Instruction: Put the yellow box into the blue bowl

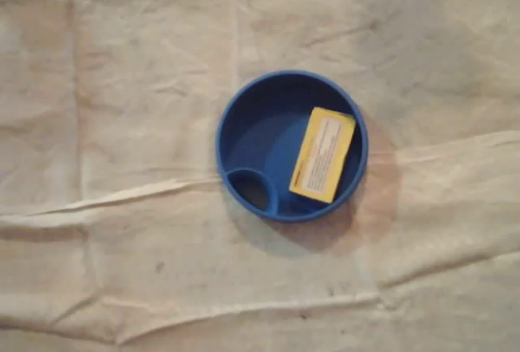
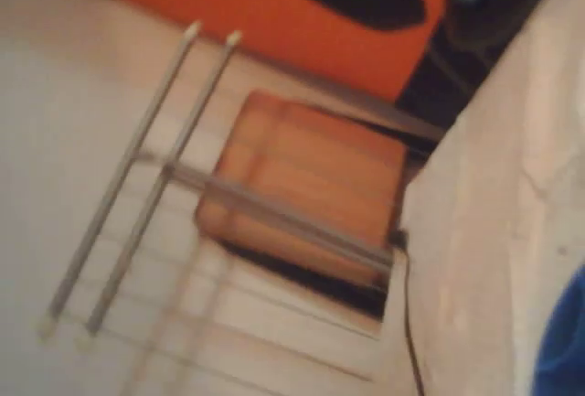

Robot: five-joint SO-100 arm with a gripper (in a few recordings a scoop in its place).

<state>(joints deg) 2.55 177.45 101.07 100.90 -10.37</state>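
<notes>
One blue bowl [image 1: 240,115], one yellow box [image 1: 323,154] and one creased cream cloth [image 1: 122,84] under both, seen from overhead. Box lay inside bowl's large section, against right wall, beside small round pocket [image 1: 250,190] at lower left. Blurred, tilted wrist view added one brown stool [image 2: 311,186] on pale floor, plus blue sliver at corner. Gripper jaws: released or clenched, could not be told.

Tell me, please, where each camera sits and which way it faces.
Overhead view: above the scene, looking straight down at the cloth, with the yellow box inside the blue bowl.
Wrist view: on the arm, tilted, looking past the cloth's edge at blurred furniture.
Shared: the cloth, and probably the blue bowl, lower right.
</notes>
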